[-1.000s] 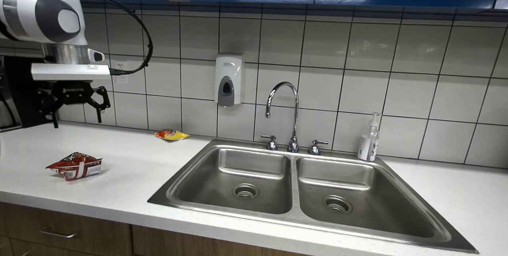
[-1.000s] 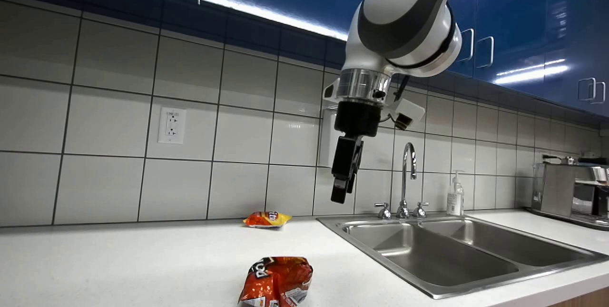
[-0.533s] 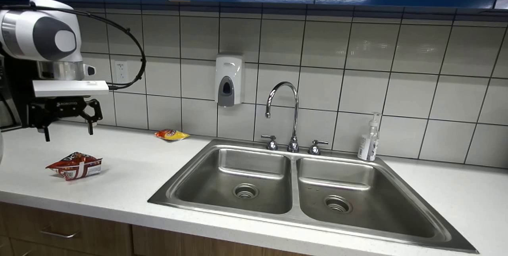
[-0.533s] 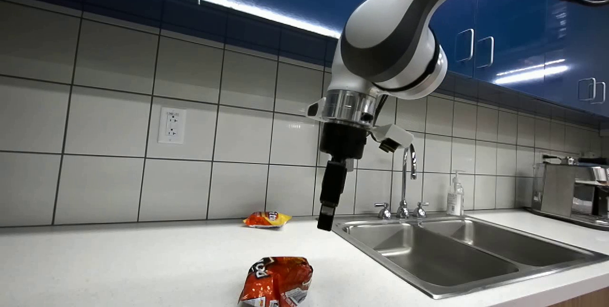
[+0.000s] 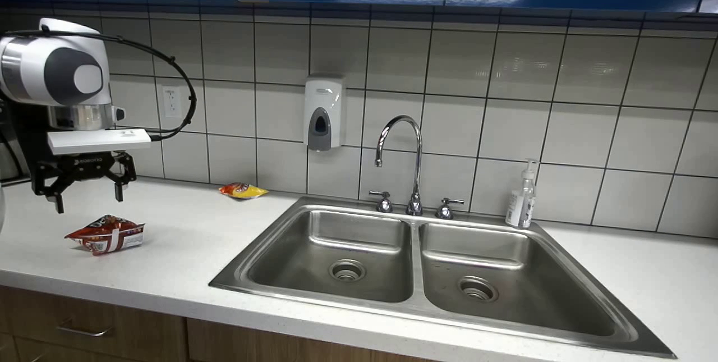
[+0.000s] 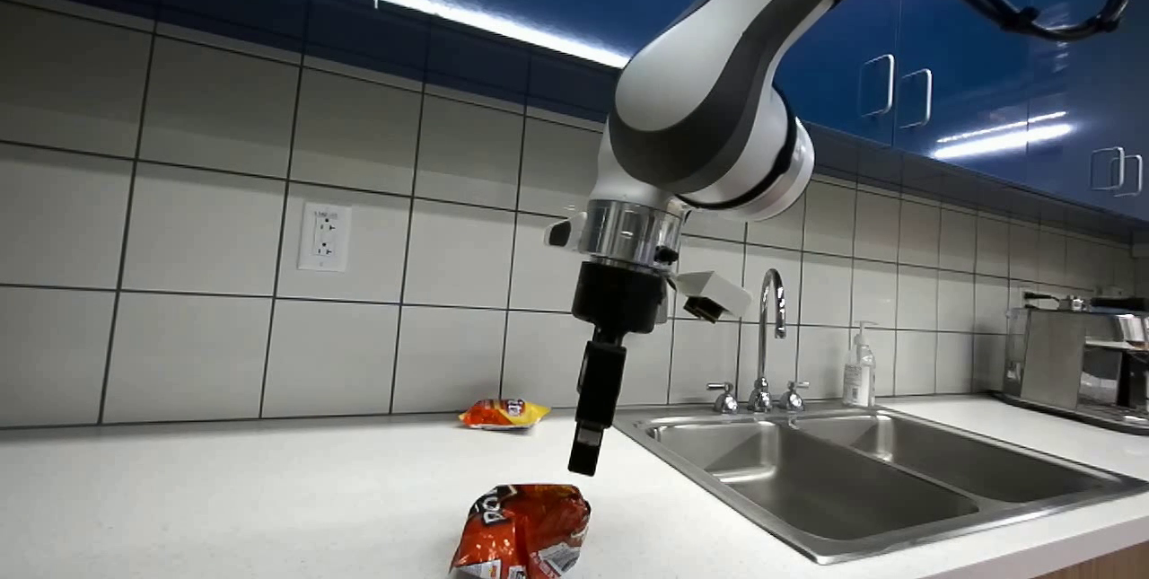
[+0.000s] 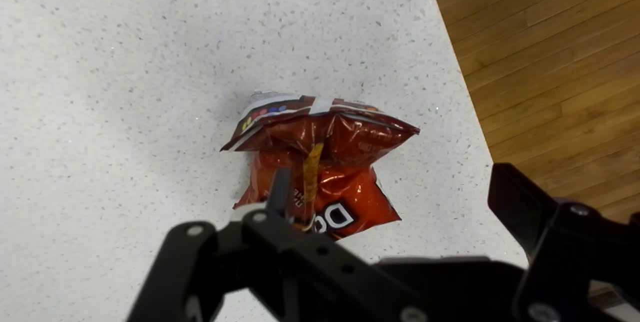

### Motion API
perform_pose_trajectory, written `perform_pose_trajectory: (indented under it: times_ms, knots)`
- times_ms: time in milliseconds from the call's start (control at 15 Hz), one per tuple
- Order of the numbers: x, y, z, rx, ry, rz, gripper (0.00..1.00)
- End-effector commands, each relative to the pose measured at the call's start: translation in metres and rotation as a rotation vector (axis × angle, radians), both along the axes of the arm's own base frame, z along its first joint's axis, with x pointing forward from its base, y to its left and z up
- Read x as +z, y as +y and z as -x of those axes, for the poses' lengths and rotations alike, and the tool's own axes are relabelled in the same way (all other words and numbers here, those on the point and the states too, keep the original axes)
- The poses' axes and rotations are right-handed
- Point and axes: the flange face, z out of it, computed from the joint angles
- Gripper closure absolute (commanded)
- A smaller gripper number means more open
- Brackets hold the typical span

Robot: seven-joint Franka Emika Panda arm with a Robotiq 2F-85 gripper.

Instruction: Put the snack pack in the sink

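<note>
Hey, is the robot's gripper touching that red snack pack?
Apart. An exterior view shows it plainly: the gripper hangs open above the red snack pack, and white countertop shows between its fingertips and the pack.

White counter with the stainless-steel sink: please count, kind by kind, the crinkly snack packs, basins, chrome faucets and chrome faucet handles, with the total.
Dark red crinkly snack pack and yellow-and-red crinkly snack pack: 2 packs
Stainless-steel sink basins: 2
Chrome gooseneck faucet: 1
Chrome faucet handles: 2
Total: 7
</note>
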Motion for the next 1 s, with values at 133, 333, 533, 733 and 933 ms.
perform_pose_trajectory:
  times_ms: [133, 333, 533, 733, 933]
  knots:
    - [-0.023, 0.015, -0.023, 0.018, -0.009, -0.018, 0.0]
    - [-0.037, 0.018, -0.035, 0.007, -0.011, -0.02, 0.0]
    - [-0.048, 0.02, -0.043, 0.002, -0.009, -0.024, 0.0]
    - [-0.055, 0.024, -0.049, -0.001, -0.008, -0.032, 0.0]
    - [-0.059, 0.026, -0.053, 0.0, -0.002, -0.04, 0.27]
